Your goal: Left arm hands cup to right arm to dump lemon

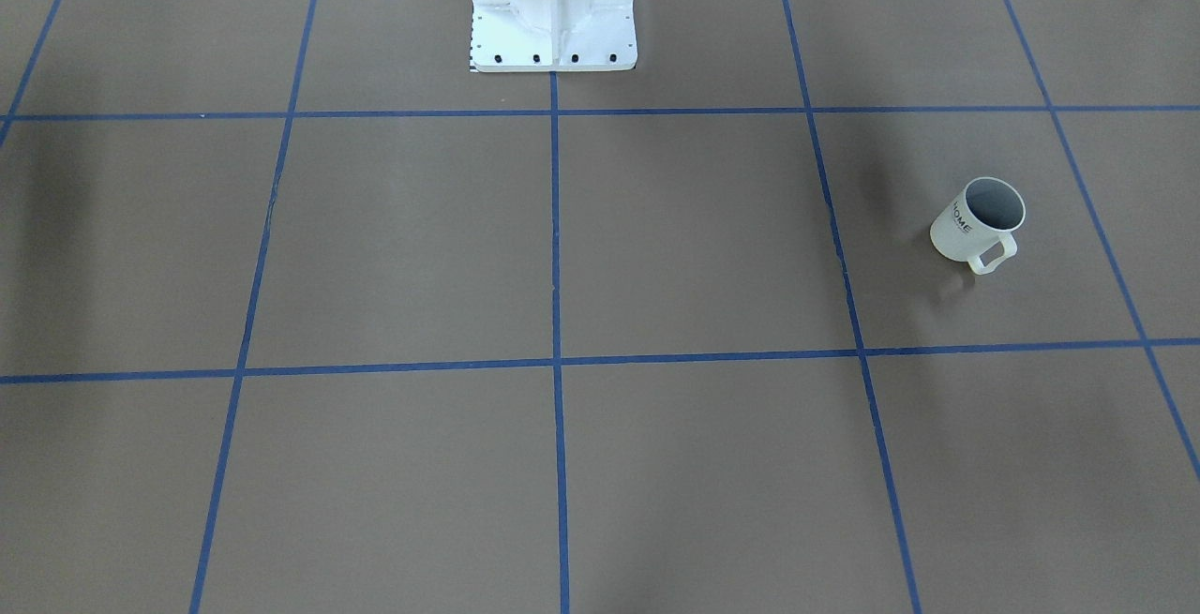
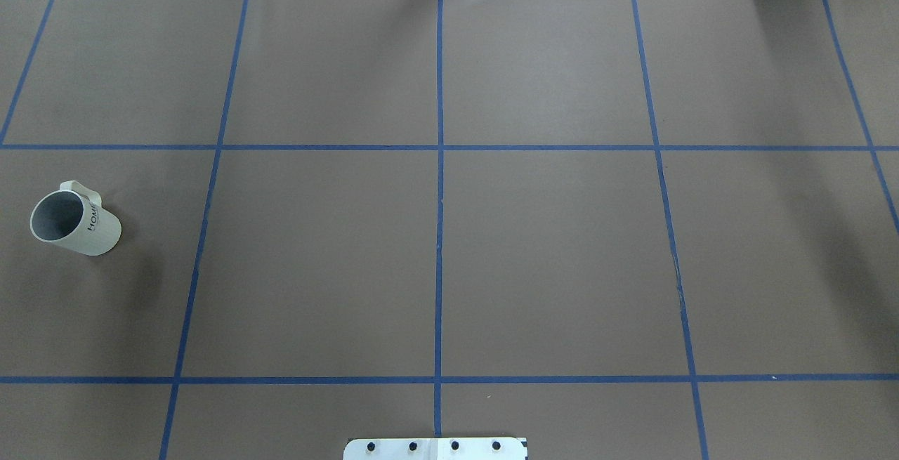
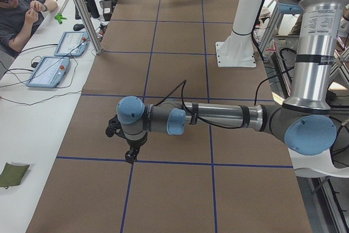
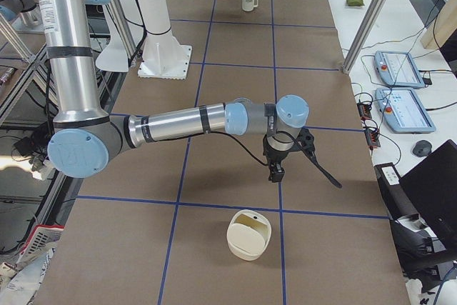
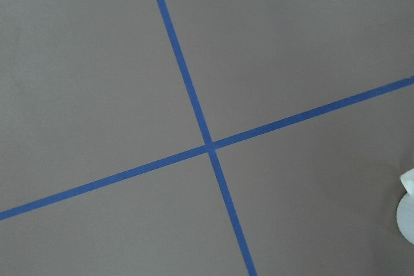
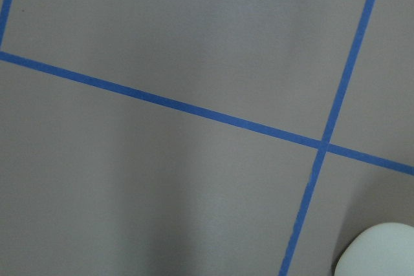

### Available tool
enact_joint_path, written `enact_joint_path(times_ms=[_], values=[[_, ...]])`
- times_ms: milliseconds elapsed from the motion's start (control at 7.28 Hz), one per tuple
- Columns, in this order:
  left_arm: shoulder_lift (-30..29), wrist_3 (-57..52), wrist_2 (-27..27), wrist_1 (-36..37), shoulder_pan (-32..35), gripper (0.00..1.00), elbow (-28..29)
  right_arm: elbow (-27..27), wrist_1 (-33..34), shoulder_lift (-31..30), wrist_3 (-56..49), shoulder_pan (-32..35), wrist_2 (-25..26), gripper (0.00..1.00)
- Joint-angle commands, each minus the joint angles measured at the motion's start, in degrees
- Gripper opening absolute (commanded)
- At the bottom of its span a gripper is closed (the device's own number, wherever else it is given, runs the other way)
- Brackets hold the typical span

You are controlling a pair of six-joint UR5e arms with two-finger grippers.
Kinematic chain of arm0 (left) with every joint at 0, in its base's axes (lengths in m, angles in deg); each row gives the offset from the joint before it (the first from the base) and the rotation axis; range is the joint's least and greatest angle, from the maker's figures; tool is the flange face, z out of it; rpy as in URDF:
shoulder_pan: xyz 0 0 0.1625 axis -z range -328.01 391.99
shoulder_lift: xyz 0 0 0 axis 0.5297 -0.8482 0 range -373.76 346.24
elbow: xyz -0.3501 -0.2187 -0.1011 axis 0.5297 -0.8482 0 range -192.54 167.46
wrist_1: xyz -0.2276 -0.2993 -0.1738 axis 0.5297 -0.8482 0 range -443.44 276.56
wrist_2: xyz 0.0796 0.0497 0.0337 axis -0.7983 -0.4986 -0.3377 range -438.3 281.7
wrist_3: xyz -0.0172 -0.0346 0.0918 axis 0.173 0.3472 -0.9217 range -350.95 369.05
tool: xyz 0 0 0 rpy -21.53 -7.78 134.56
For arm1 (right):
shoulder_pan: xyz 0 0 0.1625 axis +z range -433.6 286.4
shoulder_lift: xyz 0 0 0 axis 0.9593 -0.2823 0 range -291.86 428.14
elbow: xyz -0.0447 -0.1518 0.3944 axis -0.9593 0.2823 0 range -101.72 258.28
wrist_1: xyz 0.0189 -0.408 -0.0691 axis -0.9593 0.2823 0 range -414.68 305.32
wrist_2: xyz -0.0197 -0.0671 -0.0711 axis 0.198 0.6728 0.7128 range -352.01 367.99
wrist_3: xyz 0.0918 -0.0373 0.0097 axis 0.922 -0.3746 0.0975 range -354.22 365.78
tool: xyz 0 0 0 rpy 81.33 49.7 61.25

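Observation:
The cup [image 1: 975,220] is a cream-white mug with "HOME" on its side, and it stands upright on the brown table. In the overhead view the cup [image 2: 74,221] is at the far left, its handle pointing away from the robot. From the right end it shows small and far off [image 4: 248,0]. Its inside looks grey, and the lemon is hidden or out of view. My left gripper [image 3: 130,155] hangs above the table, fingers down. My right gripper [image 4: 275,173] hangs likewise over the right part. I cannot tell whether either is open or shut. Neither wrist view shows fingers.
The white robot pedestal [image 1: 553,9] stands at the table's robot side. A cream container [image 4: 248,233] sits near my right gripper. Blue tape lines cross the table. A person [image 3: 22,12] sits at a side table with tablets [image 3: 49,72]. Metal posts [image 3: 82,9] stand along that edge.

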State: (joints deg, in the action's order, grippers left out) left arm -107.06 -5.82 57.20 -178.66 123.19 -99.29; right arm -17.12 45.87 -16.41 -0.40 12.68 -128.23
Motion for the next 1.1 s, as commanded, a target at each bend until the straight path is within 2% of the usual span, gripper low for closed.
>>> enact_joint_path(times_ms=[0,137,412,962], values=[[-2.6,6.0,-1.6,-2.9,0.2,1.00,4.7,0.8,-3.5,-2.9,-0.6,3.8,-2.0,1.00],[-2.5,9.6,-1.7,-2.9,0.2,1.00,4.3,0.7,-6.2,-4.2,-0.7,4.2,-2.6,1.00],[-2.0,14.4,-5.9,-2.6,-0.1,1.00,-0.7,0.7,-6.3,-4.3,-0.2,4.3,-2.8,1.00],[-1.3,15.3,-6.0,-2.5,-0.5,1.00,-2.5,2.4,-6.4,-4.6,-0.5,5.1,-2.2,1.00]])
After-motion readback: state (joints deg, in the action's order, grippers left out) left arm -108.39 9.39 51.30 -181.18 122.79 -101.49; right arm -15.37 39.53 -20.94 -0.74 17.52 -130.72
